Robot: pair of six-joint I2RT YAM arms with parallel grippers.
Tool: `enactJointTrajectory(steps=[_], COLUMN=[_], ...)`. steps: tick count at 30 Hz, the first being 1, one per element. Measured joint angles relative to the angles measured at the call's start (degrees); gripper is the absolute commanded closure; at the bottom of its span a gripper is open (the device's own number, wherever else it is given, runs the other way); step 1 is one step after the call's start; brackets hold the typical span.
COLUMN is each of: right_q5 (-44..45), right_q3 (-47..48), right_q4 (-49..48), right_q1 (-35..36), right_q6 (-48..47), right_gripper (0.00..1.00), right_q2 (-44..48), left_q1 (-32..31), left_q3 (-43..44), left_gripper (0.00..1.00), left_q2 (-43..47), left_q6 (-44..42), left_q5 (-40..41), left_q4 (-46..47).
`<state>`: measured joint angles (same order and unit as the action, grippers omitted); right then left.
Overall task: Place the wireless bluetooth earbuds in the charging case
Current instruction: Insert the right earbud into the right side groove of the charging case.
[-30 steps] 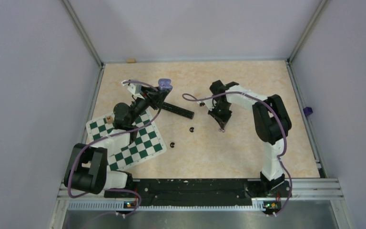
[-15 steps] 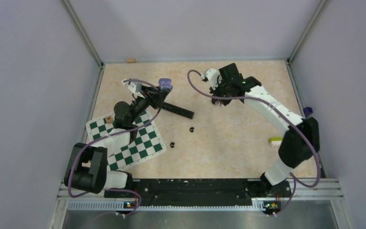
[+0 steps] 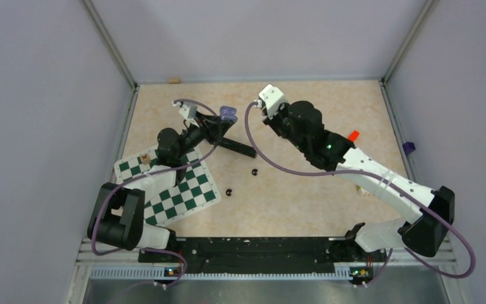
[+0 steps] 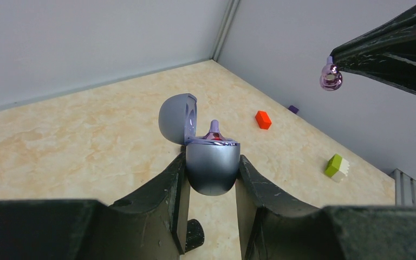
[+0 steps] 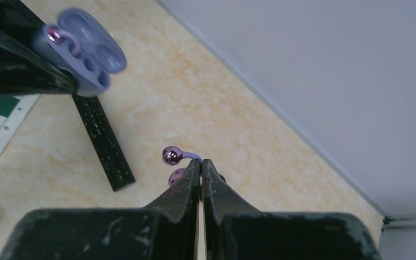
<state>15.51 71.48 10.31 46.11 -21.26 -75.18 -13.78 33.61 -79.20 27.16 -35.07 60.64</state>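
while left gripper [image 4: 211,161] clasps one case [image 4: 212,172], right gripper [image 5: 201,164] pinches one purple earbud [image 5: 171,155]

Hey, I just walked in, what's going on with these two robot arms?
The left gripper holds the open charging case up off the table, with one pale purple earbud already seated in it. The right gripper pinches the second pale purple earbud by its stem, in the air beside the case, not yet inserted. Two black earbuds lie on the table near the chessboard.
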Motion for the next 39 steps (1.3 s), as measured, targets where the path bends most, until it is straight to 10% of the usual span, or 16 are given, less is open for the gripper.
enactJointTrajectory(steps=[39], right_q5=[7.28], right_q3=[-4.44], right_q4=[-10.95], right_q1=[10.8], right_q6=[0.76], right_gripper=[1.0], right_q2=[-3.85], left_q1=[-4.33], left_q3=[4.02], left_gripper=[1.0], left_q2=[-1.11], left_q6=[3.04], left_q5=[-16.13], left_q4=[-1.62])
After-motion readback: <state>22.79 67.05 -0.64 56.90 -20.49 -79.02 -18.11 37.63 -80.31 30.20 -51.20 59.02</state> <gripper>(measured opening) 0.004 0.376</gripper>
